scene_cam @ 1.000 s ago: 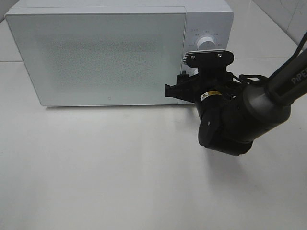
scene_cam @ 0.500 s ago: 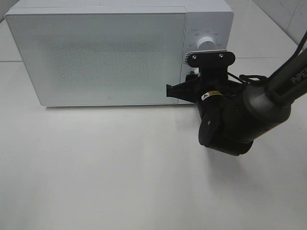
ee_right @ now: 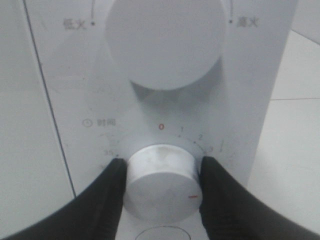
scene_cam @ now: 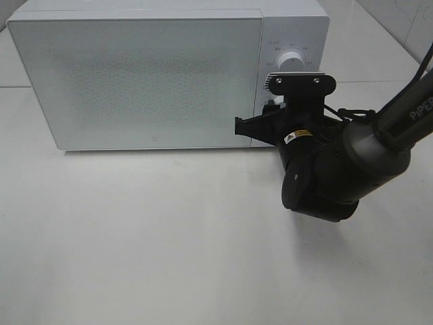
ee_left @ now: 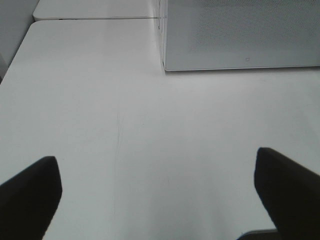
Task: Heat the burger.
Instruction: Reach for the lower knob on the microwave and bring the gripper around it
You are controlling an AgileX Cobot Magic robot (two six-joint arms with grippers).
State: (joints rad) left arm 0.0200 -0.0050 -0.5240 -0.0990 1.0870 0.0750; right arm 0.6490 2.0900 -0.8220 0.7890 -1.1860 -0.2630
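We cannot see the burger in any view. The tabletop shows no sign of it, and the microwave standing along the far edge has its door shut. The speckled, frosted panel lets nothing through, so our best judgement is that the burger sits inside, though we cannot confirm it.

The right fingers are closed on the timer knob, one pad pressed to each side of its round white face. It is the lower control on the panel at the microwave's right end, with the larger power knob above it. The knob's small red mark lies well off the red zero, down by one pad and past the printed three. We judge the step in hand to be setting the heating time. The left fingers are spread wide and hold nothing, hanging over bare tabletop near the microwave's front left corner.

We expect the burger to be light but soft. The bun would dent under a firm squeeze, and the stacked layers could slide apart if tipped. Once heated, it is likely to be softer and more slippery. We would take it low across the sides, fingers spanning the whole stack, with just enough pressure to lift it level.
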